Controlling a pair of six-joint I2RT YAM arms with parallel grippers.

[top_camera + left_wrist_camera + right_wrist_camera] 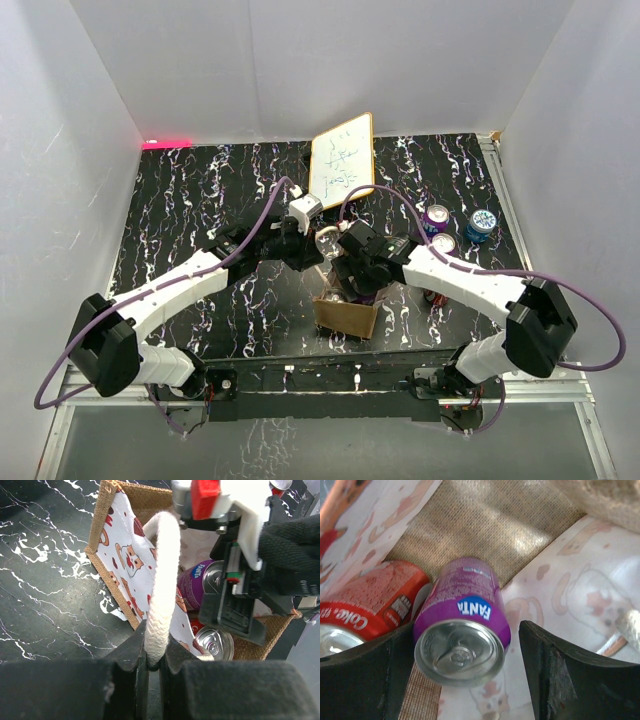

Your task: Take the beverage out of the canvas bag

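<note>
1. Left gripper point(154, 662) is clamped on the white loop handle point(162, 580) of the canvas bag point(345, 318), which props the mouth open
2. Right gripper point(466, 645) is down inside the bag, jaws apart either side of the purple Fanta can point(462, 605), not squeezing it
3. Red Coke can point(365, 610) sits just beside the Fanta, so I reckon one finger could jam on it or tip the Fanta as the jaws close
4. If the handle slips, the printed liner point(130, 565) could flop over the can
5. Top camera: both grippers cover the bag's mouth; right wrist camera: the Coke is cut off at the frame edge
</note>
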